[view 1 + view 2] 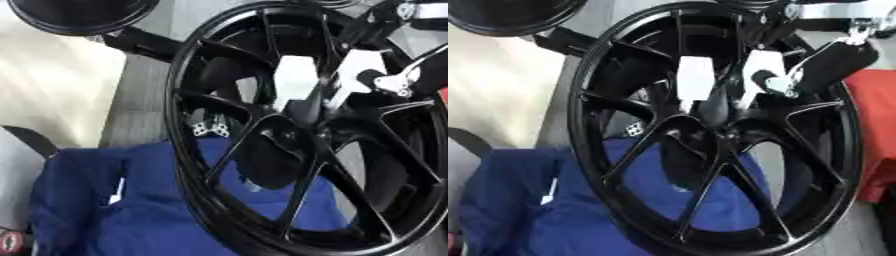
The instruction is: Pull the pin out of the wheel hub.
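Presently the right hand [737, 82], reaching in from the far right, appears to pinch the dark pin [715, 107] at the centre of the upright black wheel hub [667, 50] between pale fingertips, so the pull should run straight along the pin's axis.

Large black multi-spoke alloy wheel [710, 130] stands upright, filling the centre. Gaps between spokes are open, widest in the near half. Robot's right hand [820, 62] comes in far right and crowds the hub there. Blue cloth [131, 210] covers near left; red block [877, 135] closes the right side.
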`<state>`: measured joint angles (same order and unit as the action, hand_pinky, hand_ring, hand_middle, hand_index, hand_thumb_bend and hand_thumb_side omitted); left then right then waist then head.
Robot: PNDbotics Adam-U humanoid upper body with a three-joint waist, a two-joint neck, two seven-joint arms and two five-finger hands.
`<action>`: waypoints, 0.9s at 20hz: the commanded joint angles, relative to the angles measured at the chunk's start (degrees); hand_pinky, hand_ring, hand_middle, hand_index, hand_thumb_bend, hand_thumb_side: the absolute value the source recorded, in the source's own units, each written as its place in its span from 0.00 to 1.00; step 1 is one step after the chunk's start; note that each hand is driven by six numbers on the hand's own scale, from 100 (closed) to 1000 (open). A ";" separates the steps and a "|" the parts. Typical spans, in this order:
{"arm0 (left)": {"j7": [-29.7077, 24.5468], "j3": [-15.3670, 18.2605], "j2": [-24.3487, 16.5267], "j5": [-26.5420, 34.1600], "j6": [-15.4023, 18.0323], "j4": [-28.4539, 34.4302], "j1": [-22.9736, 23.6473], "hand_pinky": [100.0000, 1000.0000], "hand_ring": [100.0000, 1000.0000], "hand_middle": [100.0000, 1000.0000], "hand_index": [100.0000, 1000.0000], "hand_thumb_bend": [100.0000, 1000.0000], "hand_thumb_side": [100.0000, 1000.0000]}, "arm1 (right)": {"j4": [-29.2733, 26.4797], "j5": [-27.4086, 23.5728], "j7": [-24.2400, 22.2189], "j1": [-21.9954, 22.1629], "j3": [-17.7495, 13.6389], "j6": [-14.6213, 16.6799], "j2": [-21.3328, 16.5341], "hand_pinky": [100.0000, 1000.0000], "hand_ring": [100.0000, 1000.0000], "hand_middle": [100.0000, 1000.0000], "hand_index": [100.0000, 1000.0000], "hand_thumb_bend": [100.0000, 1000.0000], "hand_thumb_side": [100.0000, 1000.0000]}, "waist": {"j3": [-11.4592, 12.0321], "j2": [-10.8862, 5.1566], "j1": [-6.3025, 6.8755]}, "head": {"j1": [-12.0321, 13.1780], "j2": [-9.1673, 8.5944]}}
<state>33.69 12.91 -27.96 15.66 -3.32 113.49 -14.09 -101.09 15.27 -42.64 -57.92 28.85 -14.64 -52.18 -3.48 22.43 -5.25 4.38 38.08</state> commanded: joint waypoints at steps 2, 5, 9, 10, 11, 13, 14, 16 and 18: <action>-0.04 0.21 -0.61 0.41 -0.01 1.10 -0.51 0.71 0.68 0.59 0.70 0.35 0.41 | 0.56 0.06 -0.38 -0.50 -0.58 0.57 -1.08 0.84 0.80 0.77 0.89 0.11 0.29 | 0.03 -0.91 0.28 | -0.13 -0.78; -0.07 0.19 -0.58 0.46 -0.06 1.10 -0.57 0.71 0.68 0.59 0.70 0.35 0.41 | 0.78 -0.18 -0.81 -0.39 -0.58 0.84 -1.07 0.83 0.78 0.75 0.88 0.12 0.27 | 0.05 -0.88 0.26 | -0.10 -0.75; -0.08 0.19 -0.53 0.50 -0.05 1.10 -0.70 0.71 0.68 0.59 0.70 0.35 0.41 | 1.18 -0.38 -0.91 -0.30 -0.66 1.01 -1.00 0.82 0.76 0.73 0.87 0.12 0.25 | 0.11 -0.84 0.28 | -0.08 -0.85; -0.08 0.19 -0.51 0.52 -0.05 1.10 -0.71 0.71 0.68 0.59 0.70 0.35 0.41 | 1.28 -0.43 -0.81 -0.30 -0.69 0.99 -0.94 0.82 0.76 0.73 0.86 0.12 0.25 | 0.12 -0.82 0.28 | -0.07 -0.88; -0.08 0.19 -0.47 0.53 -0.07 1.10 -0.72 0.71 0.68 0.59 0.70 0.35 0.41 | 1.34 -0.50 -0.69 -0.31 -0.70 0.96 -0.87 0.82 0.76 0.72 0.85 0.12 0.25 | 0.13 -0.81 0.27 | -0.07 -0.90; -0.09 0.17 -0.40 0.56 -0.12 1.10 -0.73 0.71 0.68 0.60 0.70 0.35 0.41 | 1.44 -0.70 -0.49 -0.33 -0.67 0.90 -0.78 0.81 0.75 0.70 0.84 0.10 0.25 | 0.13 -0.78 0.24 | -0.08 -0.90; -0.10 0.17 -0.38 0.57 -0.14 1.10 -0.72 0.71 0.68 0.60 0.70 0.35 0.41 | 1.49 -0.81 -0.37 -0.33 -0.68 0.86 -0.75 0.80 0.74 0.69 0.82 0.09 0.25 | 0.12 -0.77 0.22 | -0.09 -0.89; -0.08 0.18 -0.39 0.58 -0.17 1.10 -0.73 0.71 0.68 0.60 0.70 0.34 0.41 | 1.48 -1.16 0.18 -0.29 -0.74 0.73 -0.69 0.80 0.73 0.67 0.81 0.08 0.25 | 0.11 -0.76 0.19 | -0.04 -0.88; -0.09 0.19 -0.40 0.59 -0.18 1.10 -0.75 0.71 0.68 0.60 0.70 0.34 0.41 | 1.48 -1.47 0.53 -0.26 -0.68 0.61 -0.66 0.79 0.72 0.66 0.80 0.07 0.25 | 0.12 -0.76 0.17 | 0.01 -0.87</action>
<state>33.67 12.91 -27.69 16.09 -3.37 113.49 -14.24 -99.52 14.35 -42.50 -57.46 28.95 -13.97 -51.70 -3.42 22.67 -5.28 4.37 37.87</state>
